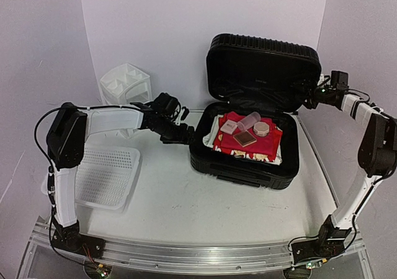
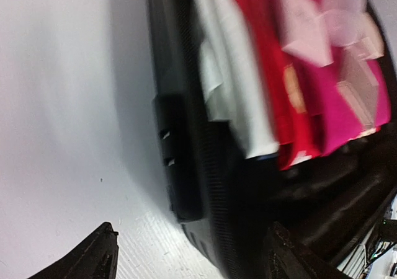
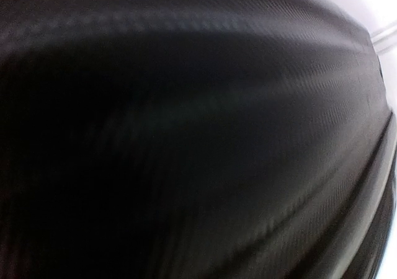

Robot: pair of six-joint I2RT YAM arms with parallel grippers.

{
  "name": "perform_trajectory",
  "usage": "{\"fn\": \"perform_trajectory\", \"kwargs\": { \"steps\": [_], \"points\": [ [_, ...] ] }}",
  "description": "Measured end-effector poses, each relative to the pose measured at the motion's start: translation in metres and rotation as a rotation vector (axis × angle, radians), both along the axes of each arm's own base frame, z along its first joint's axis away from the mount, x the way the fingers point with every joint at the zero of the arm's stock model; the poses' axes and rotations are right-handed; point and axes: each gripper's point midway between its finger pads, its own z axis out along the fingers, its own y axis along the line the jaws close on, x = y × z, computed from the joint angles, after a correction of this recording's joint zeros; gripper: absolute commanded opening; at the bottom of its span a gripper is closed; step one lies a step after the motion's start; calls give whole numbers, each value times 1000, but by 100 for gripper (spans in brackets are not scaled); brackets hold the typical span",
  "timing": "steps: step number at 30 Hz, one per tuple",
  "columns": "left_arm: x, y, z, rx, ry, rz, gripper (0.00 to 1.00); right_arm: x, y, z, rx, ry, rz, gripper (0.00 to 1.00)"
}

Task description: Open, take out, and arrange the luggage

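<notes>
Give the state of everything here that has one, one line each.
luggage: open, lid upright, red cloth inside
left gripper: open, empty, beside the luggage's left wall
right gripper: at the lid's right edge, jaws not visible
white basket: upright, empty

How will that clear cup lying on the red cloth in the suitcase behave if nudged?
Lying on its side, the clear cup probably rolls. See-through walls suggest it is light. The red cloth may slow it.

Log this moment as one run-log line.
luggage: open, lid upright | contents: red cloth, small containers on top | left gripper: open, at luggage's left wall | right gripper: at lid's right edge, jaws unseen
</notes>
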Motion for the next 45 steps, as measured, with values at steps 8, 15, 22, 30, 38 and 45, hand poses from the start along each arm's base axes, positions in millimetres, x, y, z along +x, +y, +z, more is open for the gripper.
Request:
{"fn": "perform_trajectory", "kwargs": {
  "steps": [8,15,22,30,38,45],
  "points": [
    [2,-11,-28,-71,92,40,50,43,0,12,-50,-79,48,69],
    [8,-27,-42,-167,166,90,41,75,8,3,-90,-112,92,71],
    [14,-41,-40,-194,190,117,40,74,6,-19,-122,-28,63,79],
    [11,-53,-38,-207,185,110,58,31,-5,-18,-275,63,-11,93],
    [-18,-57,-11,-171,77,-90,95,-55,26,25,-470,-25,20,98],
    [-13,28,116,-48,-222,-171,100,-127,98,-50,-540,84,253,98]
  ]
}}
